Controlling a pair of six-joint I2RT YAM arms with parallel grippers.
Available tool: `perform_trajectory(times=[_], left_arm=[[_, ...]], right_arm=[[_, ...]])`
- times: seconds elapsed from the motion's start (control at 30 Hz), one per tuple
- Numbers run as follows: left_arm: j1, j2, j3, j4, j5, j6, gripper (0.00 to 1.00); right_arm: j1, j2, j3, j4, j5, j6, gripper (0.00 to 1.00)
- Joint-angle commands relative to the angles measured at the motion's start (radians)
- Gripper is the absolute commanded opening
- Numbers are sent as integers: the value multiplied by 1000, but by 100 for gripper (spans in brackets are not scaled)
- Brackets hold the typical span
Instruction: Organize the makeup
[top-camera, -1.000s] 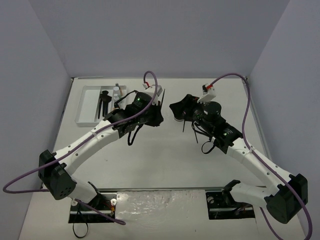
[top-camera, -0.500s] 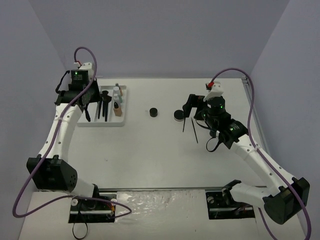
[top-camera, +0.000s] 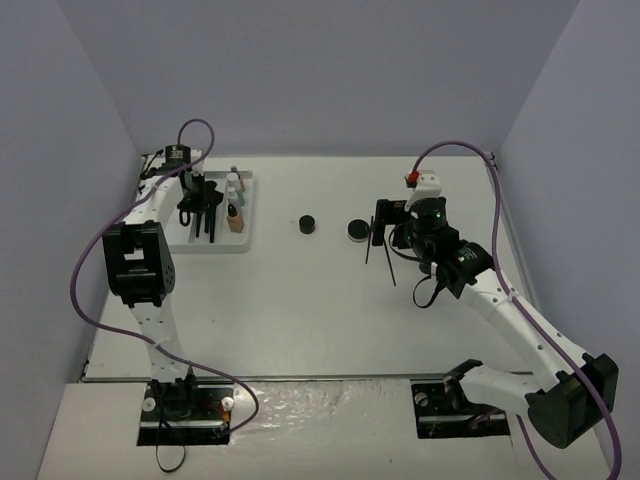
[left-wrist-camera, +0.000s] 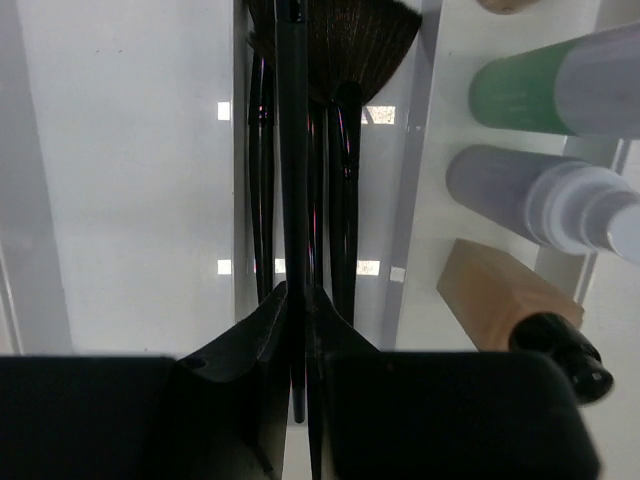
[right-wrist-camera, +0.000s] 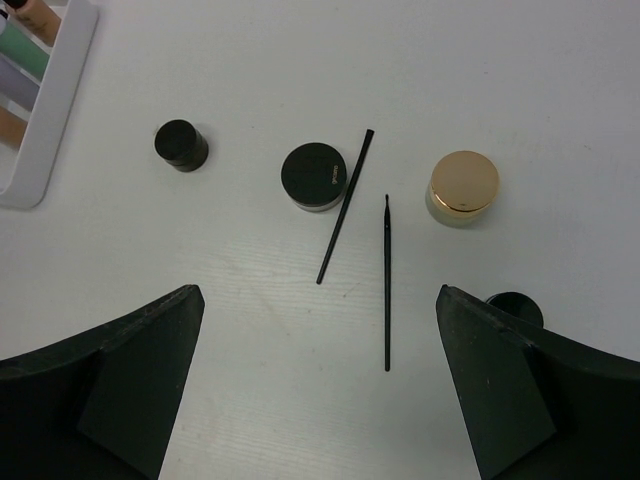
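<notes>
My left gripper (left-wrist-camera: 297, 300) is shut on a thin black brush (left-wrist-camera: 292, 150) and holds it over the middle compartment of the white tray (top-camera: 170, 240). Other black brushes (left-wrist-camera: 345, 180) lie below it. Green (left-wrist-camera: 520, 95), lilac (left-wrist-camera: 510, 190) and tan (left-wrist-camera: 490, 300) bottles lie in the adjoining compartment. My right gripper (right-wrist-camera: 318, 330) hangs open above two thin black pencils (right-wrist-camera: 343, 207) (right-wrist-camera: 387, 285). Past them stand a small black jar (right-wrist-camera: 180, 145), a wider black jar (right-wrist-camera: 314, 177) and a gold-lidded jar (right-wrist-camera: 463, 187). In the top view the left gripper (top-camera: 193, 200) is over the tray and the right gripper (top-camera: 385, 222) beside the pencils (top-camera: 370, 248).
Another round black jar (right-wrist-camera: 515, 308) sits partly behind my right finger. A corner of the tray (right-wrist-camera: 50, 120) shows at the upper left of the right wrist view. The small jar (top-camera: 308, 225) stands alone mid-table. Grey walls close in the table on three sides.
The left arm swung from the middle of the table over to the tray. The right gripper opened wide and pulled back from the jars.
</notes>
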Motion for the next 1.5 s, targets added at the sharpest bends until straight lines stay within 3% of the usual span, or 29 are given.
perform_trajectory(times=[0.0, 0.2, 0.37, 0.6, 0.77, 1.03, 1.2, 1.47], left_arm=[[5, 2, 123, 34, -8, 31, 10], [4, 21, 104, 53, -7, 9, 25], [4, -36, 52, 53, -15, -14, 27], [4, -251, -11, -27, -95, -105, 29], [5, -388, -68, -93, -145, -166, 34], [-7, -672, -236, -125, -26, -207, 48], [-30, -771, -293, -141, 11, -205, 54], [-200, -837, -308, -131, 1, -250, 59]], right_arm=[[-10, 52, -5, -18, 45, -29, 100], [-22, 146, -36, -39, 11, 6, 99], [-28, 248, -43, -41, -16, 23, 99], [-34, 421, -13, -38, -16, 31, 90], [-40, 514, 13, -25, -11, 40, 80], [-56, 618, 17, 10, -31, 32, 56], [-76, 643, 0, 23, -37, 38, 42], [-117, 637, -29, 33, -27, 53, 7]])
